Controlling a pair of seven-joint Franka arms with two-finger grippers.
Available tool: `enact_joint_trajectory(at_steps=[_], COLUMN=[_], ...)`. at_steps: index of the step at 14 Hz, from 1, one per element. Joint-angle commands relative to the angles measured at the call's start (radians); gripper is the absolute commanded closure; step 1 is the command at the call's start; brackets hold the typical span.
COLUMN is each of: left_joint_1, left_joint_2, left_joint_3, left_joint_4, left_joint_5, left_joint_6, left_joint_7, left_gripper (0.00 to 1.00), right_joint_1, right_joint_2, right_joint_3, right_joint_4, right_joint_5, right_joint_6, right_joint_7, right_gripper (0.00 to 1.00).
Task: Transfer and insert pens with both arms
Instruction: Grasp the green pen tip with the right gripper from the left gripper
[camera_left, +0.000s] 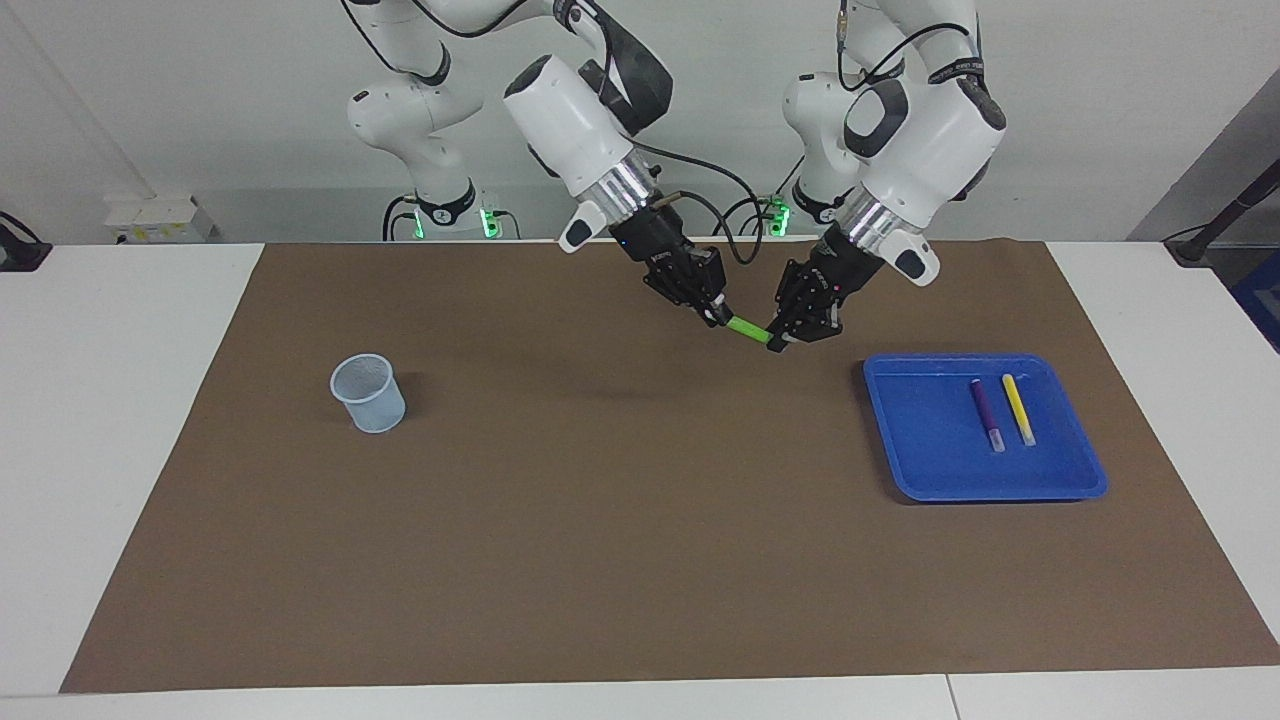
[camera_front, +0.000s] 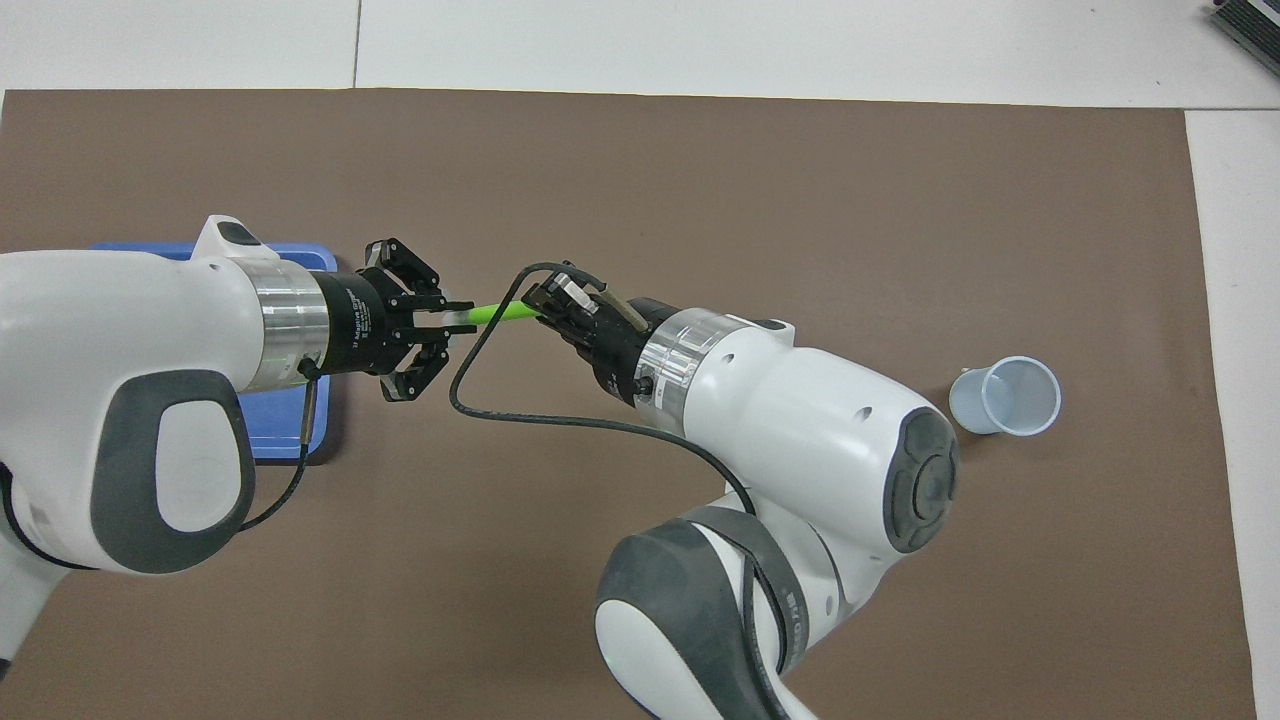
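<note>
Both end effectors (camera_left: 779, 343) (camera_left: 715, 315) gripping green pen (camera_left: 745, 331)

White arms (camera_left: 560, 105), grey joint covers, black cables, black grippers

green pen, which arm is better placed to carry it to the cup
Right. Both the right gripper and the left gripper are shut on the green pen over the mat, but the cup stands toward the right arm's end.
</note>
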Motion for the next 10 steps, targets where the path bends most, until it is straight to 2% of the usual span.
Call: enact_joint_trajectory(at_steps=[1,5,6,7,8,9,10], left_joint_1=[-0.017,-0.018,-0.018,-0.018,-0.020,-0.027,-0.037], left_joint_2=[-0.033,-0.033,-0.033,-0.033,-0.034,-0.039,-0.044], left_joint_3=[0.013,0.013,0.013,0.013,0.013,0.013,0.013], left_joint_4=[-0.037,-0.037,-0.035,-0.035,-0.037,-0.040,-0.047], left_joint_5=[-0.015,-0.015,-0.015,-0.015,-0.015,-0.015,-0.015], left_joint_6=[0.012,0.015,0.018,0.021,0.029,0.038,0.053], left_joint_7=[-0.009,-0.003,-0.002,-0.002,-0.003,0.000,-0.001], left_gripper=[1.00,1.00,0.91,0.69,0.53,0.44,0.31], right_joint_1=[-0.013,-0.014,-0.014,-0.014,-0.014,-0.014,-0.014], right_joint_2=[0.011,0.010,0.010,0.010,0.010,0.010,0.010], right_joint_3=[0.003,0.000,0.000,0.000,0.000,0.000,0.000], right_joint_4=[0.026,0.028,0.028,0.028,0.028,0.029,0.029], right_joint_5=[0.047,0.049,0.049,0.049,0.049,0.049,0.049], right_joint_6=[0.013,0.011,0.011,0.011,0.011,0.013,0.011], right_joint_7=[-0.003,-0.003,-0.003,-0.003,-0.003,-0.003,-0.005], right_gripper=[1.00,1.00,1.00,1.00,1.00,1.00,1.00])
